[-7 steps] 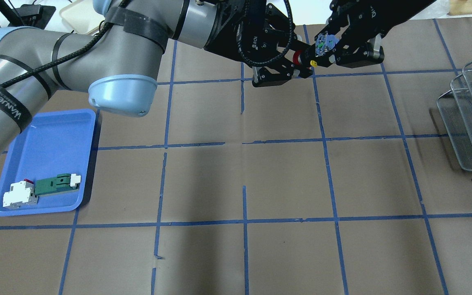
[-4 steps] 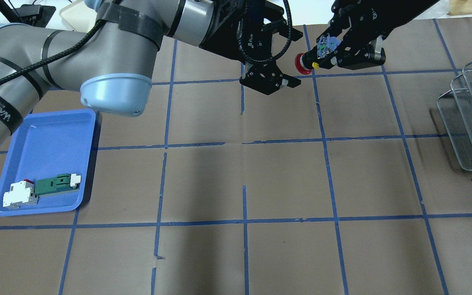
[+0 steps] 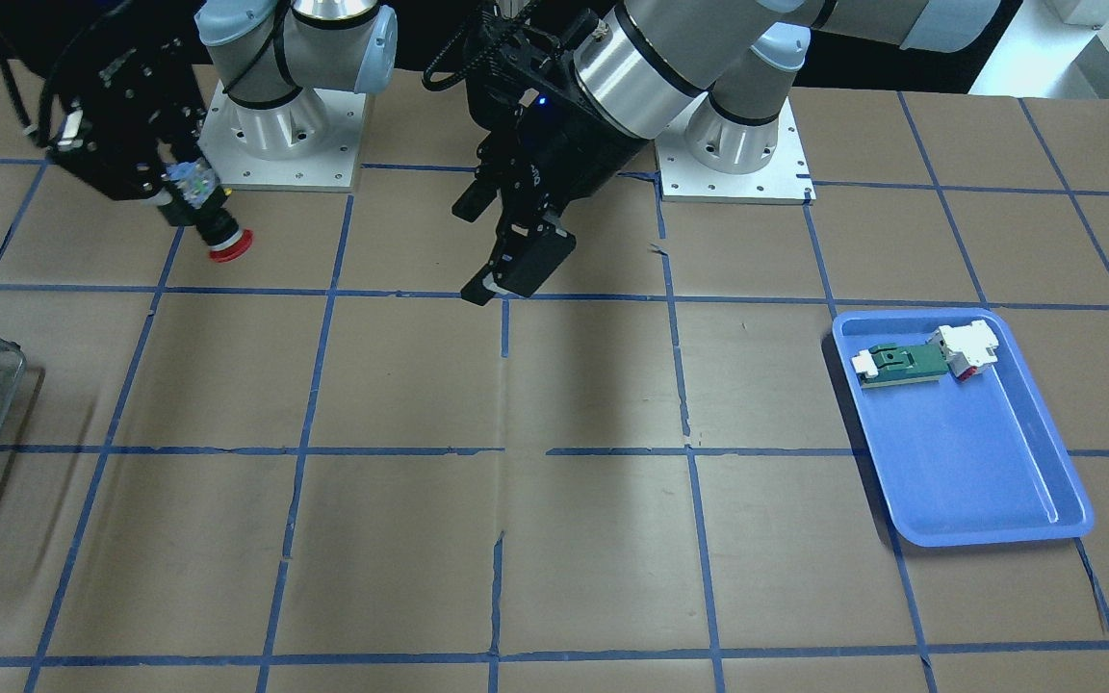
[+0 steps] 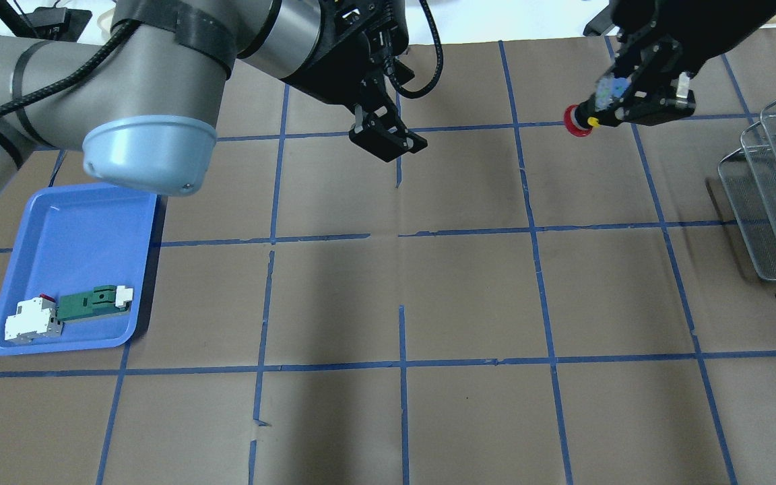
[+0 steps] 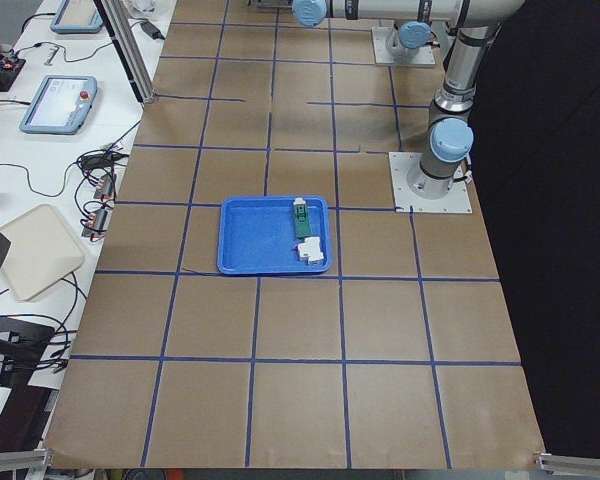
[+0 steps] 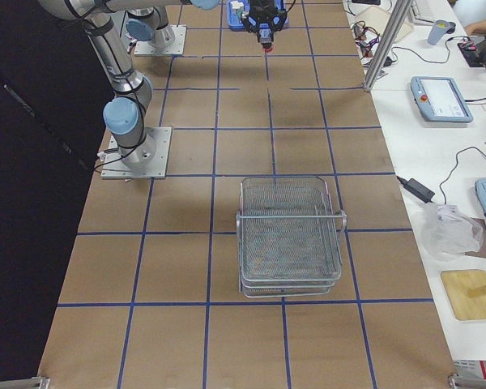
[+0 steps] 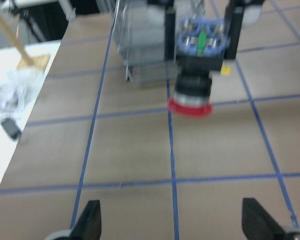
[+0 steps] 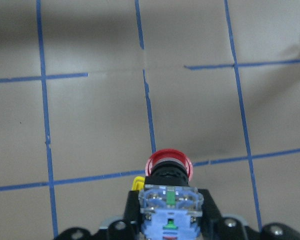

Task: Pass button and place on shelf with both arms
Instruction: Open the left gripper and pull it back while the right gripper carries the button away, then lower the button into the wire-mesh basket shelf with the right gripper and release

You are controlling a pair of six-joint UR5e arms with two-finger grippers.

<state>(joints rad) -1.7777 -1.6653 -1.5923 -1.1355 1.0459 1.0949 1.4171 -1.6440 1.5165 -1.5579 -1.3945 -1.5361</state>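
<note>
While the right hand [image 4: 620, 98] hangs above the surface [image 4: 469, 289] in the upper right of the overhead view, it is clenched on the button [image 3: 203, 217]. Fingers grip the pale block and black body. The red cap sticks out free, tilted down toward the surface and clear of it. The right wrist view looks along the button from the block end, with the cap farthest from the lens.

Left hand [image 7: 172, 225]: released, fingers spread wide, nothing between them. It sits near top centre of the overhead view, well apart from the button. Its own camera, somewhat blurred, sees the button from the side.

Shelf [image 4: 775, 202]: wire rack standing at the right edge of the overhead view, apart from the right hand, nothing on the tiers that show.

Blue tray [image 4: 85, 242]: lower left of the overhead view, resting flat. A green part [image 4: 91, 303] and a white block [image 4: 31, 320] lie end to end, touching, along its near edge.
</note>
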